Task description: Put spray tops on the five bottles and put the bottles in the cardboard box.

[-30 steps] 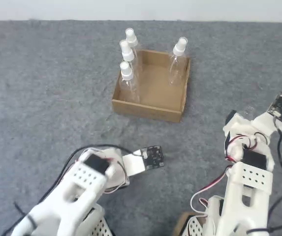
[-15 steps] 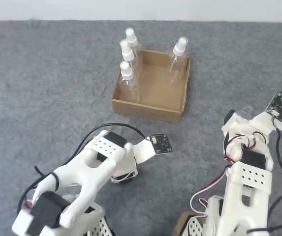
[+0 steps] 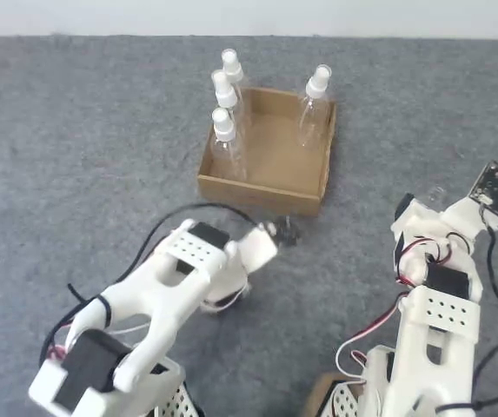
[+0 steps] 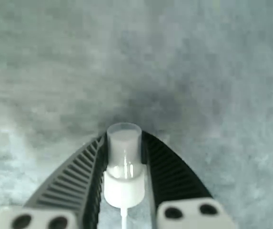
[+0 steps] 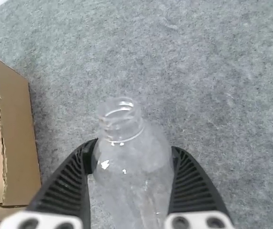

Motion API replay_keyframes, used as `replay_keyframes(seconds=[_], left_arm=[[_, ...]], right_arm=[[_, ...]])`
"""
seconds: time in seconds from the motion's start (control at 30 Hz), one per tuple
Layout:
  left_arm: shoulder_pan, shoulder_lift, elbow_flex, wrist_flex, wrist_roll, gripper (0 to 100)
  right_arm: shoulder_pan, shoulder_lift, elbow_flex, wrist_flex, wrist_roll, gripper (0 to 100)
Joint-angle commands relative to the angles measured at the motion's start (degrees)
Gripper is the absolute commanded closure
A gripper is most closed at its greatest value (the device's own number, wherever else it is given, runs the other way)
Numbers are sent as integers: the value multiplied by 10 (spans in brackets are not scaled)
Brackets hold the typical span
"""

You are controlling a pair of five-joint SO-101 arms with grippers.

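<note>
The left gripper [image 4: 123, 138] pinches a white plastic spray top with a clear cap [image 4: 123, 183], cap outward and thin tube running back toward the wrist. Well apart on its right, the right gripper [image 5: 133, 150] clamps the uncapped clear plastic bottle [image 5: 126, 167], its open mouth beyond the fingertips, near the brown cardboard box [image 3: 266, 195]. I reckon the tube end must swing round to face that mouth
</note>
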State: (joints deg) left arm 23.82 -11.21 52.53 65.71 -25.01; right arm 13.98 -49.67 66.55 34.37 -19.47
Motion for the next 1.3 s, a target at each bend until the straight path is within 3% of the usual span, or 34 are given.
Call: replay_keyframes(seconds=[0.0,0.47,0.73,0.83,0.97,1.27], left_arm=[[-3,-4,-61,1,52,987],[1,-11,-49,-23,122,987],[-6,-159,6,-27,163,987],[-44,-204,20,-45,164,987],[-86,-238,22,-51,164,987],[-91,-295,49,-72,185,987]], right_arm=[[-5,-22,-7,-15,-2,972],[-7,-25,-6,-11,-2,972],[-3,-25,-6,-10,-1,972],[-3,-25,-6,-10,-1,972],[-6,-25,-6,-10,-1,972],[-7,-82,-6,38,-1,972]])
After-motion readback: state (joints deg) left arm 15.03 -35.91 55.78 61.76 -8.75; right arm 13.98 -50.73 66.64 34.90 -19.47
